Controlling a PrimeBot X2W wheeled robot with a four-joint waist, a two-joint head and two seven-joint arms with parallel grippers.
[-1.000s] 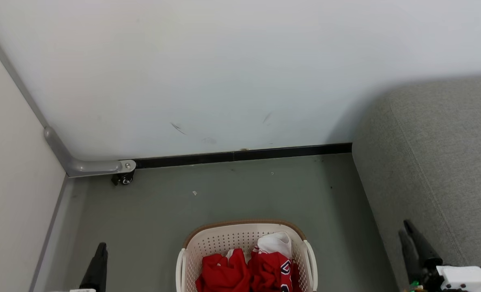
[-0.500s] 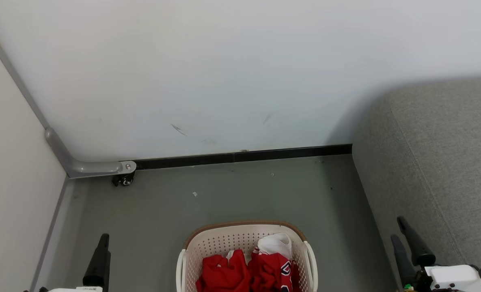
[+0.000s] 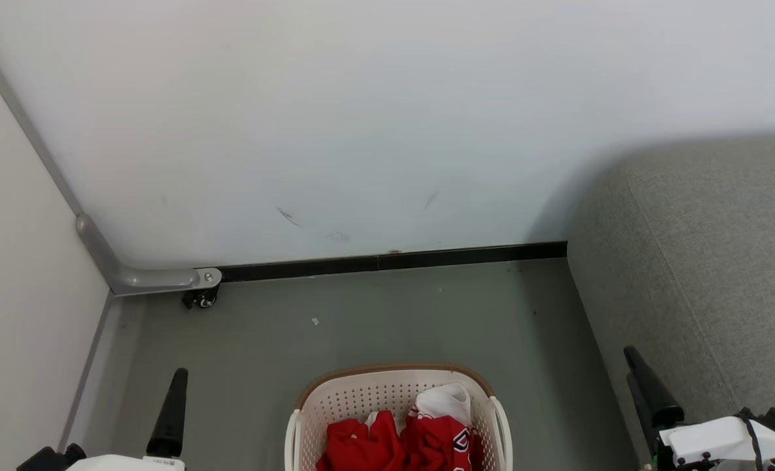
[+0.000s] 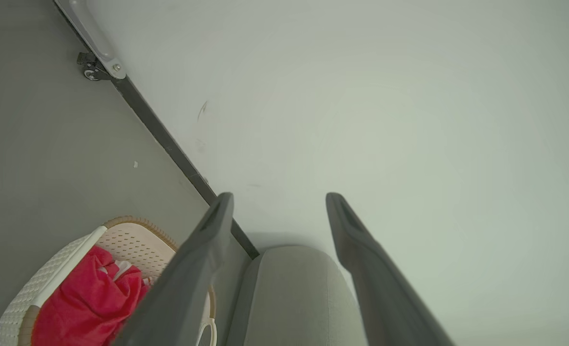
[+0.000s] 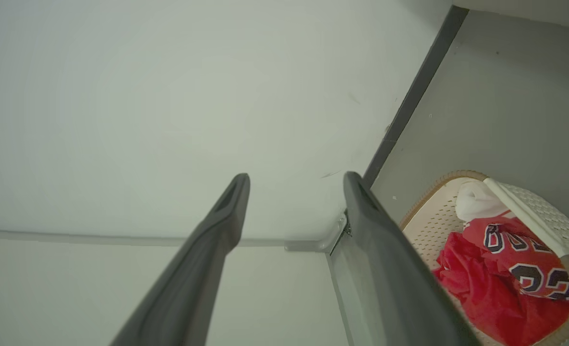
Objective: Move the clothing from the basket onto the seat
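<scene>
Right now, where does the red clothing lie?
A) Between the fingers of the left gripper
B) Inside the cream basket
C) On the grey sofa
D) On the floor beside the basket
B: the red clothing lies heaped inside the basket, below its brown rim.

The cream perforated basket (image 3: pixel 354 398) with a brown rim stands upright at the bottom centre of the head view, cut by the lower edge, holding crumpled red clothing (image 3: pixel 387 448) with a white piece (image 3: pixel 449 400) at its upper right, while the grey seat (image 3: pixel 701 261) fills the right side.
</scene>
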